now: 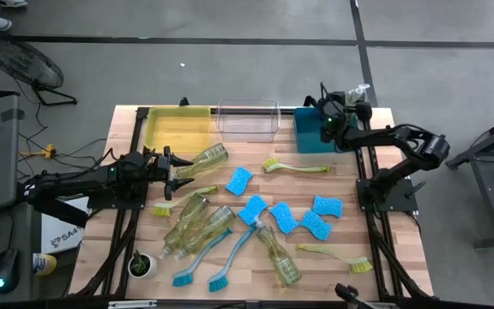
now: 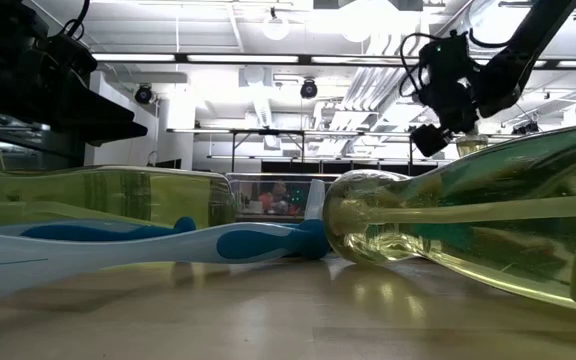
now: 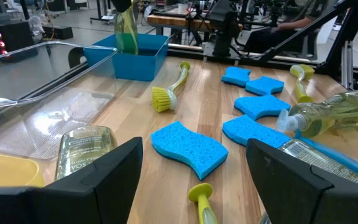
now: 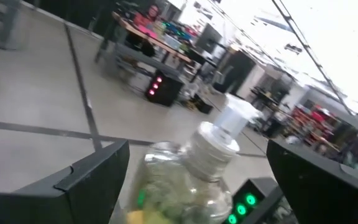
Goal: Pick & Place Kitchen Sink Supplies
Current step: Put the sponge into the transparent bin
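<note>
Your right end effector point(image 1: 331, 116) hangs spread around a soap bottle point(image 4: 194, 171) above the teal bin point(image 1: 314, 137); your left end effector point(image 1: 178, 168) waits spread. Bottles, sponges point(image 1: 239, 180) and brushes point(image 1: 293, 166) remain on the bench point(image 1: 350, 236).

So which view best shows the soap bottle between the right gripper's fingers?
The right wrist view: the soap bottle fills the frame between the right gripper's open fingers, white pump included. The left wrist view shows it standing in the teal bin. The high view barely shows its pump. The low view shows only part of it.
</note>
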{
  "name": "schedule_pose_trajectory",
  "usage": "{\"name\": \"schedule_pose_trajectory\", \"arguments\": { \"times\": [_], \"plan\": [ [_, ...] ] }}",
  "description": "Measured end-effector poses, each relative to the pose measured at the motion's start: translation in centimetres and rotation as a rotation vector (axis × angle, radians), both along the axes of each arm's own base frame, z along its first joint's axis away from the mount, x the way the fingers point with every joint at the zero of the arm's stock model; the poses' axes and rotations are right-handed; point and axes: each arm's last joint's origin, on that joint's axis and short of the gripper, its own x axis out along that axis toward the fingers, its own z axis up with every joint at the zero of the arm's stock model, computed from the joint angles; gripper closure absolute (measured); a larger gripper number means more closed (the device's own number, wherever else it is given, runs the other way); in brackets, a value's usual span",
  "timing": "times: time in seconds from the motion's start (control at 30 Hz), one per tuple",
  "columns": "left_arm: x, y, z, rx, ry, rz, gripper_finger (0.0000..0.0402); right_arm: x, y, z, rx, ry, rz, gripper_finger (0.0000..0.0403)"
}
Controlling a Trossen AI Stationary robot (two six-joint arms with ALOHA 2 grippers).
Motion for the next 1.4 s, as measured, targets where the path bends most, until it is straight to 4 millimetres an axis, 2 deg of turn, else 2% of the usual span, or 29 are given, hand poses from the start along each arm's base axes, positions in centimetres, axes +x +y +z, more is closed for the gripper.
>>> {"name": "schedule_pose_trajectory", "arguments": {
  "times": [0.27, 0.6, 0.83, 0.97, 1.17, 1.4],
  "plan": [
    [0.0, 0.0, 0.0, 0.000, 0.000, 0.000, 0.0122, 2.7, 3.1, 1.1, 0.005, 0.042, 0.158, 0.0029],
    [0.0, 0.0, 0.0, 0.000, 0.000, 0.000, 0.0122, 5.5, 8.2, 1.9, 0.002, 0.078, 0.375, 0.0029],
    [0.0, 0.0, 0.0, 0.000, 0.000, 0.000, 0.0122, 6.7, 11.5, 1.8, 0.012, 0.105, 0.487, 0.0029],
    [0.0, 0.0, 0.0, 0.000, 0.000, 0.000, 0.0122, 7.0, 13.4, 1.4, 0.057, 0.178, 0.485, 0.0029],
    [0.0, 0.0, 0.0, 0.000, 0.000, 0.000, 0.0122, 7.7, 16.4, 1.0, 0.072, 0.260, 0.591, 0.0029],
    [0.0, 0.0, 0.0, 0.000, 0.000, 0.001, 0.0122, 9.0, 19.3, 1.8, 0.052, 0.239, 0.697, 0.0029]
  ]
}}
